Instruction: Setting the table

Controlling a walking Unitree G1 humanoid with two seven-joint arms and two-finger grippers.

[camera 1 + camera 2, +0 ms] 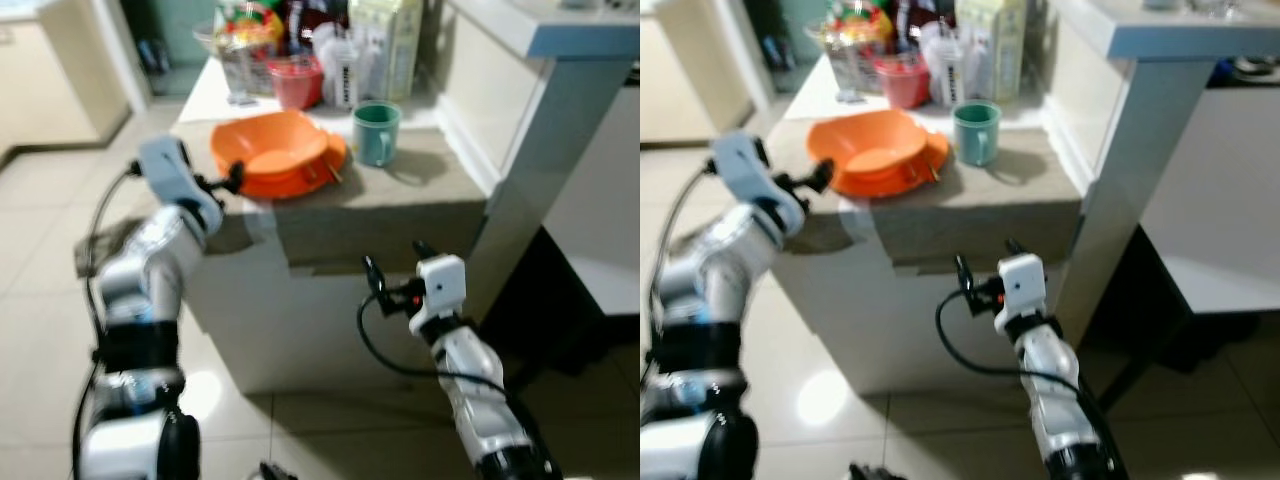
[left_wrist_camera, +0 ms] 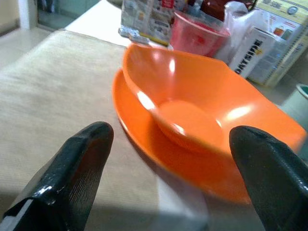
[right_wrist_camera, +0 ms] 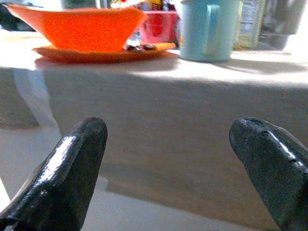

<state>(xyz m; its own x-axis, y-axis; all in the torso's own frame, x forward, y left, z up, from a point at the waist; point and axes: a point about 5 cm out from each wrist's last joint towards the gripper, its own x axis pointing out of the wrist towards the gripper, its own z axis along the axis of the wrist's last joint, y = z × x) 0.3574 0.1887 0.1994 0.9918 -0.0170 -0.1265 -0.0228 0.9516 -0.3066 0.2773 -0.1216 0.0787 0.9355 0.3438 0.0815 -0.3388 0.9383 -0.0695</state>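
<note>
— How is the left gripper (image 1: 236, 178) held?

— Its fingers are spread apart, nothing grasped, at centre-left of the head view, just beside the orange plate (image 1: 322, 166).

— And the right gripper (image 1: 395, 268)?

— It is seen released too, low at centre, below the bench (image 1: 400, 205) edge.

— What is carried by the bench?

— An orange bowl (image 1: 268, 146) is set on the plate; a teal mug (image 1: 376, 132) stands just right of it.

A red cup (image 1: 296, 82) stands at the back of the cloth-covered table (image 1: 390, 215), among cartons (image 1: 385, 45) and packets (image 1: 240, 45). A white counter (image 1: 560, 30) rises just beside the table. Pale tiled floor (image 1: 40, 300) surrounds the table.
</note>
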